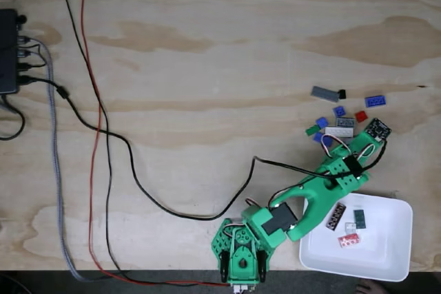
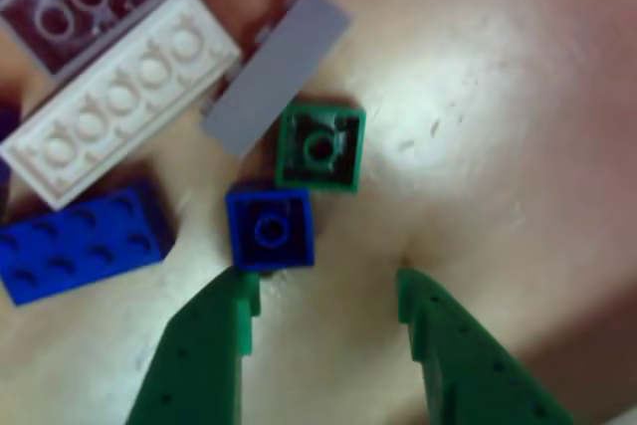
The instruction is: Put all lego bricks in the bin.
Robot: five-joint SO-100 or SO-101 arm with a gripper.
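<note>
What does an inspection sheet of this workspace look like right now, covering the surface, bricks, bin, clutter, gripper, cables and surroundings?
Surface: pale plywood tabletop, bare grain.
Job's things: small studded plastic lego bricks lie loose beside the arm; the shallow white rectangular plastic bin already holds several.
Clutter: nothing seen.
Gripper: green two-finger gripper open, just short of a small blue square brick and a green square brick.
Cables: black cable, red cable and grey braided cable cross the table.
Surroundings: black box at the left edge.

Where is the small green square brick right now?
In the other view the small green brick lies upside down near the centre, touching the grey plate's lower end, just above-right of the small blue brick, ahead of the open gripper.
</note>
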